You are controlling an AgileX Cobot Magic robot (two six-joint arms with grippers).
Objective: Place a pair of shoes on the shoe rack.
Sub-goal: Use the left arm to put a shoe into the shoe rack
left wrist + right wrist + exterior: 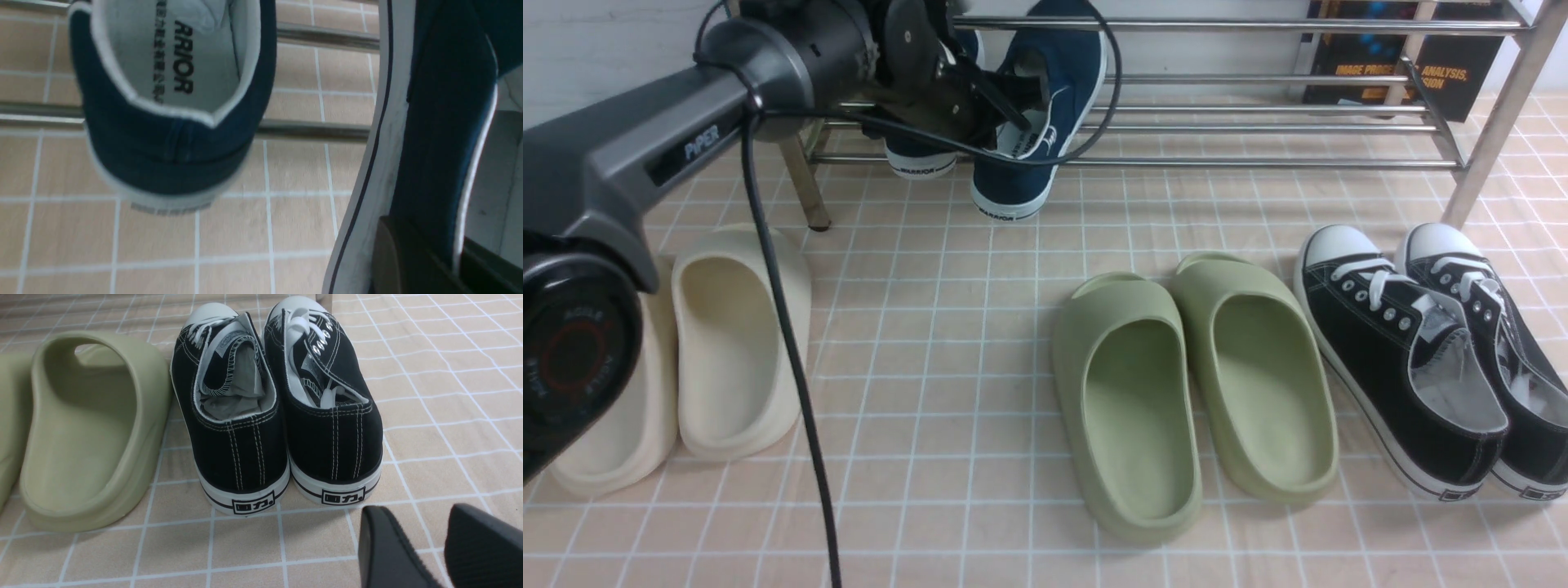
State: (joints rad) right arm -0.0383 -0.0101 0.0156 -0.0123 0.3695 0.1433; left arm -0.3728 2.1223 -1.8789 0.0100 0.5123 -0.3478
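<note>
Taking the shiny metal shoe rack (1258, 163) as my landmark, I have my left arm (703, 106) reaching over its left end. In front of the rack's right end sit the black lace-up sneakers (1413, 359) with white toe caps; left of them, in front of its middle, are the green foam slippers (1135, 408), and in front of its left end the cream slippers (743, 343). At the rack's left part, one navy WARRIOR slip-on (920, 159) lies across the lower bars; beside it, the other navy slip-on (1045, 90) tilts, toe up, its side pinched in my left gripper (421, 249). My right gripper (408, 539) is open and empty, near the black sneakers' heels.
</note>
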